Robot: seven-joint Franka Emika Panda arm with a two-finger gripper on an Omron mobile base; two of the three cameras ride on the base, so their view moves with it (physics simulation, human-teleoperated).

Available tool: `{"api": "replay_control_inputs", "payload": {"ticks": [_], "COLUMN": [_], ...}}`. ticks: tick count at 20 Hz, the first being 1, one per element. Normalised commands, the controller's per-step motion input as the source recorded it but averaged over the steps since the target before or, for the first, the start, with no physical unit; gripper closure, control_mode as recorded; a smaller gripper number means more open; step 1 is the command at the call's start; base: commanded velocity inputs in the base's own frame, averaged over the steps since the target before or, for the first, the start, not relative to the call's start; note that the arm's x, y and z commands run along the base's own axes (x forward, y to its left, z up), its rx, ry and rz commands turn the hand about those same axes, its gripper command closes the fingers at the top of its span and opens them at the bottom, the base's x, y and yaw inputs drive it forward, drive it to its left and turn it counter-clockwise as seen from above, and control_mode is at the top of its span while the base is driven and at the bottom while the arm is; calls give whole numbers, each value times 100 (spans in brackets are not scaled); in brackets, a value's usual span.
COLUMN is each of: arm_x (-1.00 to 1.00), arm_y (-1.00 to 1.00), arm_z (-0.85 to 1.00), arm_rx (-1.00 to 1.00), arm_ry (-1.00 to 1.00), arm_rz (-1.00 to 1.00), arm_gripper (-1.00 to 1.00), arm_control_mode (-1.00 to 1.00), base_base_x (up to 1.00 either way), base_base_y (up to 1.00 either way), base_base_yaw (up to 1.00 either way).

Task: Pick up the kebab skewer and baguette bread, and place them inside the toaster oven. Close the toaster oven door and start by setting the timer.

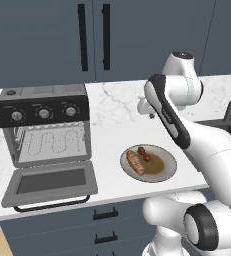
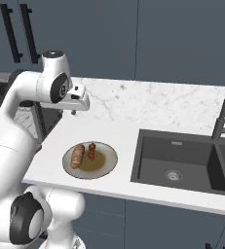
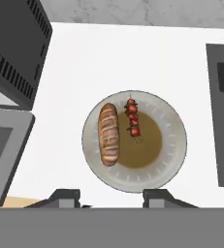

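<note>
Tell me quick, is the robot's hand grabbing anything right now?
Gripper: open and empty, its two dark fingers spread apart above the round grey plate with the orange-brown ridged loaf and red-chunk skewer.

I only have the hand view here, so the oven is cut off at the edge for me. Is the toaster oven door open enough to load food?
Observer: Yes. In the left base view the toaster oven door lies folded down flat in front of the toaster oven, wire rack exposed.
Operator: Is the gripper touching the food yet?
Observer: No. The gripper hangs well above the counter, over the plate.
Operator: What lies to the plate's right?
Observer: A dark sink with a black faucet.
</note>
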Motion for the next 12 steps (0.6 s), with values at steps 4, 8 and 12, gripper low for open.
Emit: {"api": "replay_control_inputs", "payload": {"ticks": [4,8,12], "arm_x": [-27,-83,-26], "arm_y": [23,100,100], "arm_z": [-15,-53,-19], "arm_rx": [-2,-7,-3], "arm_ry": [0,-27,-37], "arm_rz": [0,0,-8], "arm_gripper": [-100,-100,-100], "arm_control_mode": [-100,-100,-100], "base_base_x": [0,0,0], "base_base_y": [0,0,0], "base_base_yaw": [0,0,0]}}
